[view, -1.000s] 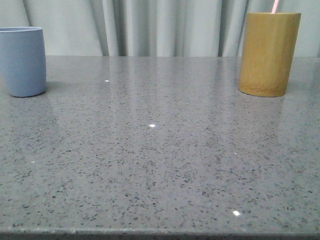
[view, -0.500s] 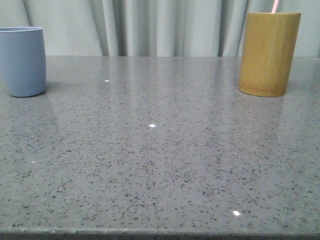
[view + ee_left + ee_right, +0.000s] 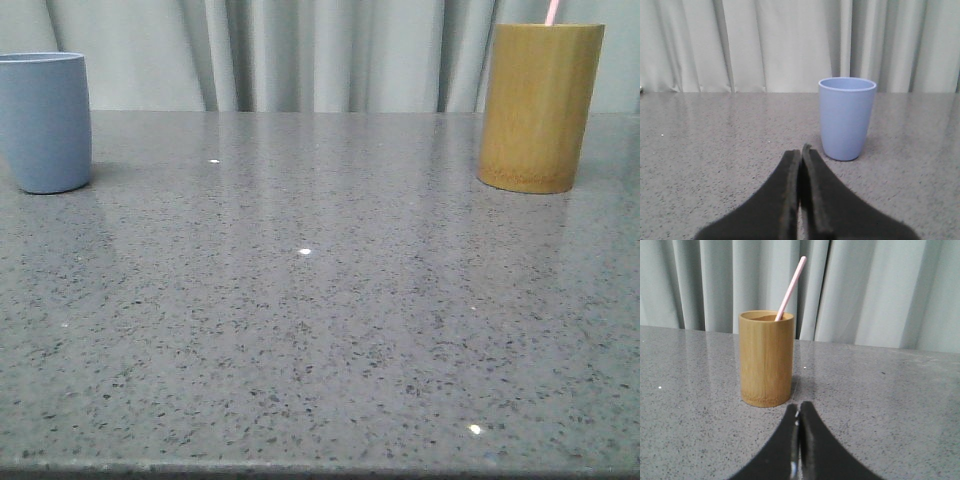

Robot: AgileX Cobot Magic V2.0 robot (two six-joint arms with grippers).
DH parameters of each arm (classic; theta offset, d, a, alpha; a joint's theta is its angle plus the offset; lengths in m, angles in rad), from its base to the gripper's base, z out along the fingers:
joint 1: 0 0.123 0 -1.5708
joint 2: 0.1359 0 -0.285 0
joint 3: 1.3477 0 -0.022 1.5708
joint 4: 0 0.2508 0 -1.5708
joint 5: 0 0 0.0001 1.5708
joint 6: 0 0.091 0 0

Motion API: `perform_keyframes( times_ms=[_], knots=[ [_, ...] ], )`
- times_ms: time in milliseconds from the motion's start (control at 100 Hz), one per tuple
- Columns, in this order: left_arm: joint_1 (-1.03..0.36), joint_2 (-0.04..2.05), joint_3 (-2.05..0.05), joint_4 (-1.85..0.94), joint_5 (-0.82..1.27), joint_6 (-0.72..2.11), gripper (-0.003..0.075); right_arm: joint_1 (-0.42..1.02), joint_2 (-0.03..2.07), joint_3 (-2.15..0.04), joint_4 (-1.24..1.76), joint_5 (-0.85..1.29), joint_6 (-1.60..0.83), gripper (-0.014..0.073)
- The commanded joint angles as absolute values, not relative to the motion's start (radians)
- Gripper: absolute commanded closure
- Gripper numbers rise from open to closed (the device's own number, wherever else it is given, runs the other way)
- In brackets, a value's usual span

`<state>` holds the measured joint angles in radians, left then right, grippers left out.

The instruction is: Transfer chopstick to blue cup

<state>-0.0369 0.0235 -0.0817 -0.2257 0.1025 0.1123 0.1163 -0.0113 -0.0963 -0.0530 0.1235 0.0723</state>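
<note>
Nothing has moved: both the left tool [image 3: 800,152] and right tool [image 3: 799,409] sit pinched empty, so the right should open above the tan bamboo cylinder [image 3: 766,359] and grip the thin pale pink chopstick [image 3: 790,287] high for the smooth periwinkle-blue cup [image 3: 847,118].

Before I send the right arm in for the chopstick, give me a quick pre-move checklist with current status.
1. Chopstick reachable: ok, it leans in the bamboo holder with its top sticking out.
2. Right gripper open for a grasp: not ok, its jaws are together.
3. Bamboo holder upright: ok.
4. Blue cup upright with its mouth clear: ok.
5. Left gripper out of the way: ok, shut, short of the blue cup.
6. How deep the chopstick sits: cannot tell.
</note>
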Motion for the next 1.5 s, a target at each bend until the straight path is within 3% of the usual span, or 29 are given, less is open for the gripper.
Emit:
perform_keyframes(
  times_ms=[0,510,690,1010,1120,1270,1340,1410,1490],
  knots=[
    [-0.037,0.103,-0.19,-0.304,0.094,0.11,0.0739,0.109,0.022,-0.219,-0.053,0.168,0.064,0.0662],
    [-0.037,0.697,-0.861,-0.325,0.728,0.11,0.0739,0.109,0.486,-0.75,-0.052,0.691,0.064,0.0662],
    [-0.037,0.794,-0.967,-0.325,0.747,0.11,0.0739,0.109,0.604,-0.809,-0.05,0.72,0.064,0.0662],
    [-0.037,0.816,-0.971,-0.323,0.764,0.121,0.0734,0.109,0.65,-0.809,-0.05,0.692,0.064,0.0651],
    [-0.037,0.814,-0.971,-0.323,0.764,0.127,0.0645,0.109,0.65,-0.809,-0.05,0.678,0.064,0.0515],
    [-0.037,0.814,-0.971,-0.323,0.768,0.128,0.0323,0.109,0.65,-0.809,-0.05,0.662,0.064,0.0105],
    [-0.037,0.814,-0.971,-0.323,0.763,0.128,0.0188,0.109,0.65,-0.809,-0.05,0.654,0.064,-0.0027],
    [-0.037,0.814,-0.971,-0.323,0.76,0.128,0.0124,0.109,0.65,-0.809,-0.05,0.645,0.064,-0.0068],
    [-0.037,0.814,-0.971,-0.323,0.752,0.128,0.012,0.109,0.65,-0.809,-0.05,0.633,0.064,-0.0059]
  ],
)
